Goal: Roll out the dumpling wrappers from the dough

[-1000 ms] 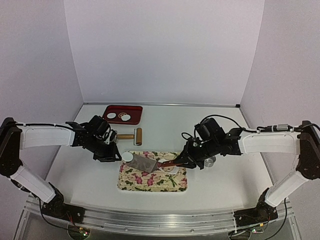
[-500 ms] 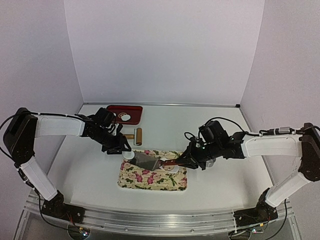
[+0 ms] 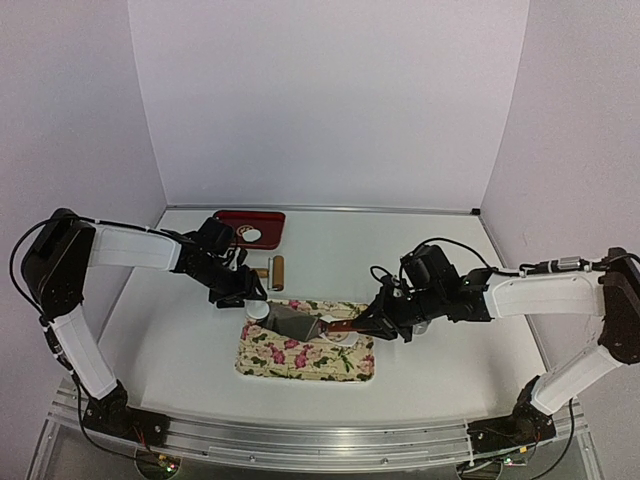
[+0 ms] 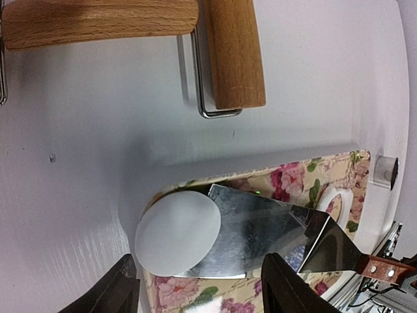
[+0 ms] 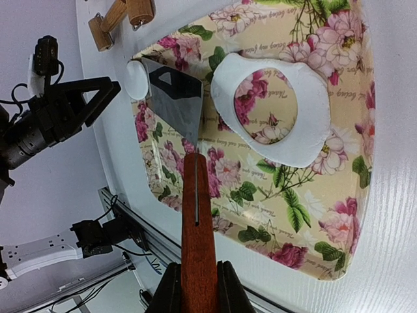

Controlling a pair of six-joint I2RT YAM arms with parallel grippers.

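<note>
Wrapper (image 4: 177, 233) flat, round, overhanging spatula (image 4: 260, 231) tip, left fingers (image 4: 116, 291) spread

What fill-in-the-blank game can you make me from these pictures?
The right gripper holds the ____ by its handle.
The leftover dough on the flowery mat has a ____ in its middle.
The left gripper is ____, near the dumpling wrapper.
Missing words: spatula, hole, open.
</note>
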